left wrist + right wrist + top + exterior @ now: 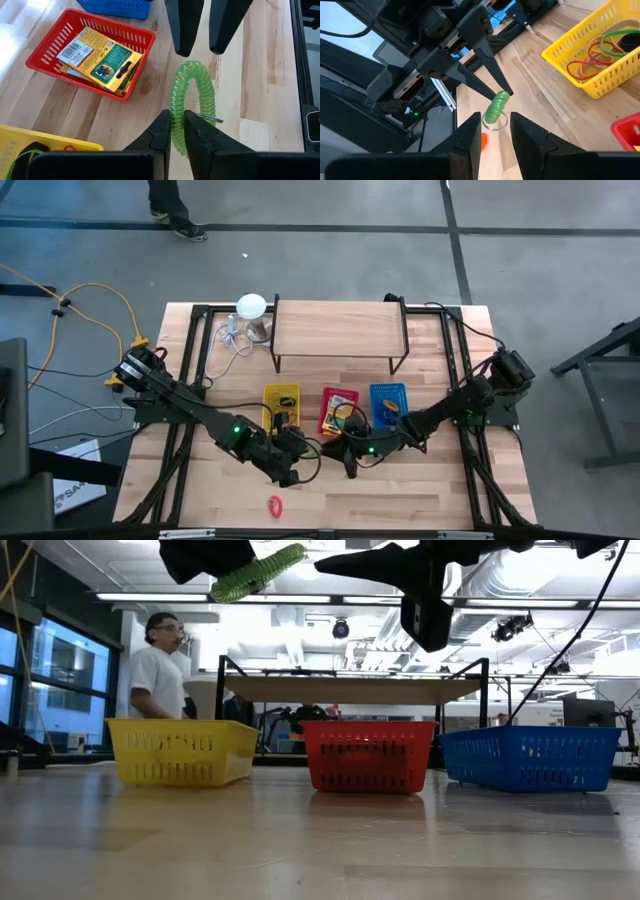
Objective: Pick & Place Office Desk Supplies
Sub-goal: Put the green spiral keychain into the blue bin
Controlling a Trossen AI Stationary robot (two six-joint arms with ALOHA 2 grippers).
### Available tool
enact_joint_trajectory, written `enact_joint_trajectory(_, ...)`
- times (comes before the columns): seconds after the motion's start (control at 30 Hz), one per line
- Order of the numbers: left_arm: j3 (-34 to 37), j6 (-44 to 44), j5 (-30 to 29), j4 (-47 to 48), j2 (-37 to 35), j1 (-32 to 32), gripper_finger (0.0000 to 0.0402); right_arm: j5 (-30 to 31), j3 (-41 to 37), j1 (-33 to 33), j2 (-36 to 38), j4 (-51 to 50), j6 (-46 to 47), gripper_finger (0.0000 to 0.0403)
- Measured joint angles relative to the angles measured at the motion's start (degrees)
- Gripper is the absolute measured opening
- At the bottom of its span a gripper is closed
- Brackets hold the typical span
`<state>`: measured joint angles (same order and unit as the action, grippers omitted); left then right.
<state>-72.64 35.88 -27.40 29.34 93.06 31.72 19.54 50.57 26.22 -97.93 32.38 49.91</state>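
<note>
A green spiral coil (192, 85) with a small metal ring at one end hangs in the air between my two grippers, above the table in front of the baskets. My left gripper (176, 120) is shut on it. My right gripper (496, 125) is open and faces the left one, its fingertips (184, 47) just short of the coil's bend, touching nothing. The yellow basket (580, 55) holds orange, red and green rubber bands. In the red basket (132, 35) lie yellow-and-green card boxes (100, 57). A small orange-red ring (275, 504) lies on the table near its near edge. My left gripper pinches the green coil between its two fingers near one end of the coil (176, 131). The coil is lifted clear of the table (258, 573). From the fingers it arches forward in a loop, and its free end with the metal ring (212, 118) curls back.
Yellow, red and blue baskets (388, 402) stand in a row at mid-table. Behind them stands a wooden shelf on a black frame (338, 330), with a white round-topped object and cable (250, 308) to its left. A person (160, 665) stands beyond the far edge.
</note>
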Motion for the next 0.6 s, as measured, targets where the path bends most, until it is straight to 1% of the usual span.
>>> enact_joint_trajectory(0.5, 0.00, 0.11, -0.48, 0.02, 0.00, -1.72, 0.0037, 0.07, 0.00, -0.10, 0.00, 0.02, -0.02, 0.0091)
enact_joint_trajectory(0.6, 0.00, 0.11, -0.48, 0.02, 0.00, -1.72, 0.0037, 2.08, 0.00, -0.13, 0.00, -0.02, 0.12, 0.0091)
